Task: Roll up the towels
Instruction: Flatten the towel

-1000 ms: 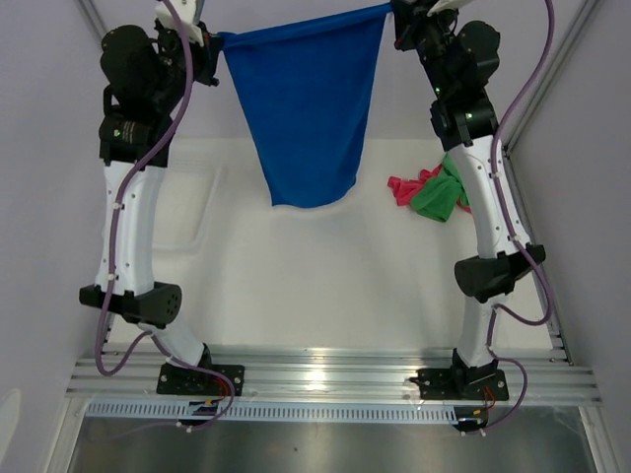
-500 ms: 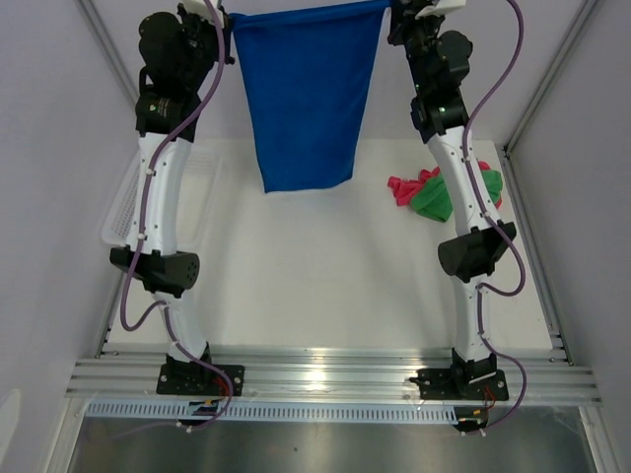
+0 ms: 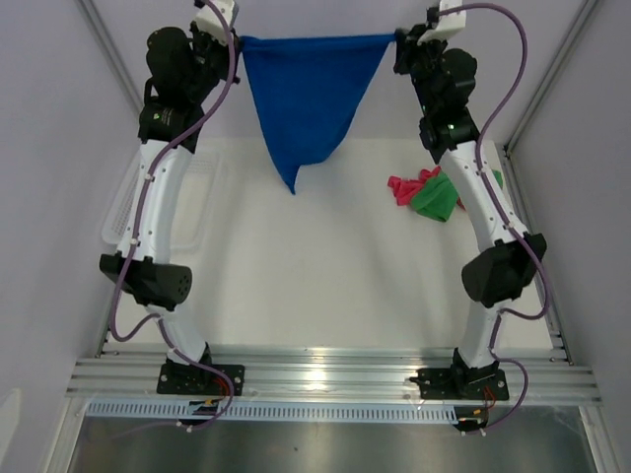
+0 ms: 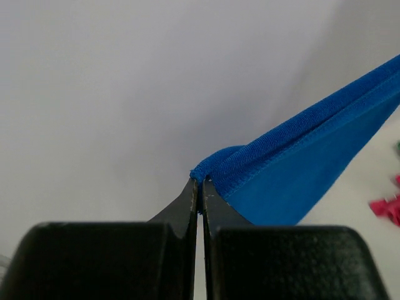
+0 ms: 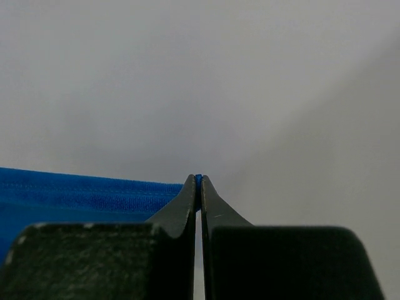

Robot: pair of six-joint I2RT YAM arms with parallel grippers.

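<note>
**Left gripper**: jaws pressed together, with one top corner of the blue towel nipped between the tips. The left wrist view shows the stitched hem and a small fold of cloth standing just past the fingertips. At its right edge it also shows a scrap of the pink-red towel.

**Right gripper**: jaws likewise closed, pinching the opposite top corner. The right wrist view shows only a sliver of blue between the tips, the hem running off to the left, and a plain grey wall behind. No table or other cloth appears in it.

**Blue towel, overhead view:** it is held aloft at the far end of the workspace, its upper edge drawn nearly straight between the two raised arms. The cloth hangs below that edge and narrows to a single point at lower left. Whether that point touches the table cannot be told. Neither wrist view shows the whole of this hanging shape.

**Pink-red towel, overhead view:** crumpled on the table's right side, just beside the right arm.

**Green towel**: bunched and touching the pink-red one on its right, partly behind the right arm.

**White mesh basket**: at the table's left edge, partly hidden by the left arm and seen only from overhead.
</note>
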